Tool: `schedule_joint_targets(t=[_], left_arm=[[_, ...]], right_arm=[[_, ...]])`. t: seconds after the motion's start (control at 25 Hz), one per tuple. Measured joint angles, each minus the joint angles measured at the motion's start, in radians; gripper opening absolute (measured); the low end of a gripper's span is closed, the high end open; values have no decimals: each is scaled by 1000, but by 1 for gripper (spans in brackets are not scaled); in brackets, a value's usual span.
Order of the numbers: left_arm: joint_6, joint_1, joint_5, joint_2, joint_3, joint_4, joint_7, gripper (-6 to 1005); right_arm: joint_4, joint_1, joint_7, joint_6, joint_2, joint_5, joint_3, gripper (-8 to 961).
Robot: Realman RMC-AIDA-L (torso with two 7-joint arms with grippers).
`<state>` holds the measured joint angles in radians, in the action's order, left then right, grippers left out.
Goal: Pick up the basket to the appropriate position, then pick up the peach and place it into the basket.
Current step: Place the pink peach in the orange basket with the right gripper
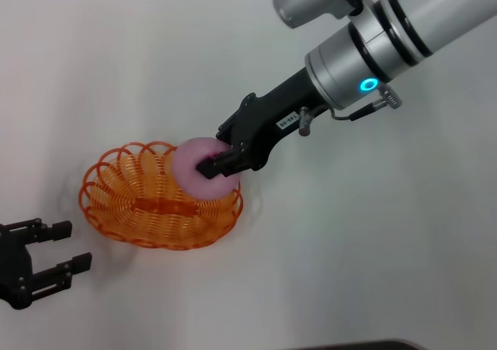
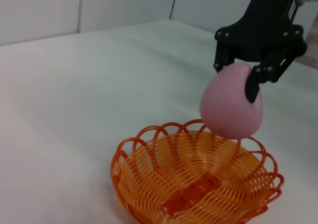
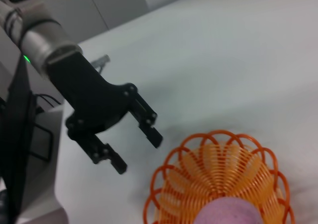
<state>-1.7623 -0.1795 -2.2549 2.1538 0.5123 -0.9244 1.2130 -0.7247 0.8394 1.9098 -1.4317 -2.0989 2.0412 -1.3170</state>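
Observation:
The orange wire basket [image 1: 147, 202] sits on the white table at the left of centre. My right gripper [image 1: 216, 162] is shut on the pale-pink peach [image 1: 197, 167] and holds it just above the basket's right rim. In the left wrist view the peach [image 2: 231, 101] hangs over the far rim of the basket [image 2: 194, 182], gripped by the black fingers [image 2: 253, 87]. My left gripper [image 1: 64, 247] is open and empty near the table's front left, apart from the basket. It also shows in the right wrist view [image 3: 133, 147], beyond the basket [image 3: 218, 179].
The white table [image 1: 349, 241] has nothing else on it. A dark edge [image 1: 365, 345] shows at the front of the table. A wall and cabinet panels [image 3: 114, 5] stand behind the table in the right wrist view.

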Motion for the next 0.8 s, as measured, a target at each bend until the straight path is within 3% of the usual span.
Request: schedule_joint_targets(t=[0.2,0.6,0.8], left_arm=[[1,0,0,2,0,0,4,583],[1,0,0,2,0,-1,11,583],[1,0,0,2,0,-3,11,584]], right_arm=[[23,14,-22,22,-2,-7,-14,273],[35,14,-38,27,-1,-39,-17,677],[33,-11,-60,26,3,-53,-8,736]])
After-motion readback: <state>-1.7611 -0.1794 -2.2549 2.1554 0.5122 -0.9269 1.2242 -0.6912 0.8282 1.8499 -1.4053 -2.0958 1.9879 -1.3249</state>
